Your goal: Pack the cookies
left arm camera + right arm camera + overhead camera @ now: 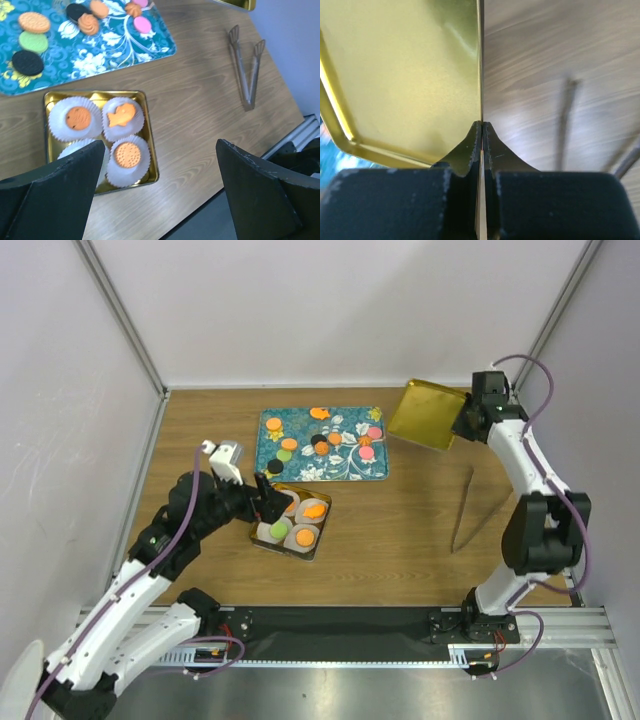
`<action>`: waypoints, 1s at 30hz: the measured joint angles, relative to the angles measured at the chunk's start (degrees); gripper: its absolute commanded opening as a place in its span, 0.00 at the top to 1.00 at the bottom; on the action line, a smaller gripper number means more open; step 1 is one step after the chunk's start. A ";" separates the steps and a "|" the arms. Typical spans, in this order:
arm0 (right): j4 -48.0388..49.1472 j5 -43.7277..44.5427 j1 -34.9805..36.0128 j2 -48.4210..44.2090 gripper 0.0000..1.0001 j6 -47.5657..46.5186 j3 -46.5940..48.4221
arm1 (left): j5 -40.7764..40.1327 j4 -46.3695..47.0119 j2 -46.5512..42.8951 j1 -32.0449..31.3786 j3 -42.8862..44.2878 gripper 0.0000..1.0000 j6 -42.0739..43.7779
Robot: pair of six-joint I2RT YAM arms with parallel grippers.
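Several cookies [273, 424], orange, green, pink and dark brown, lie on the teal flowered tray [345, 468]; they also show in the left wrist view [34, 22]. A gold tin [322, 523] in front of the tray holds white paper cups with orange cookies [127, 154] and a green one [278, 531]. My left gripper [272, 502] is open and empty, over the tin's left side; its left finger [60, 190] hides part of one cup. My right gripper [481, 125] is shut on the edge of the gold lid [430, 415], held tilted above the table at the back right.
Metal tongs [462, 510] lie on the wooden table right of the tin, also in the left wrist view [245, 70]. White walls close in the table on three sides. The black rail runs along the near edge.
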 measured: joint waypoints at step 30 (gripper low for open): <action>1.57 -9.70 39.45 -20.06 1.00 6.54 -9.46 | 14.27 10.69 13.40 7.52 6.29 0.05 -2.93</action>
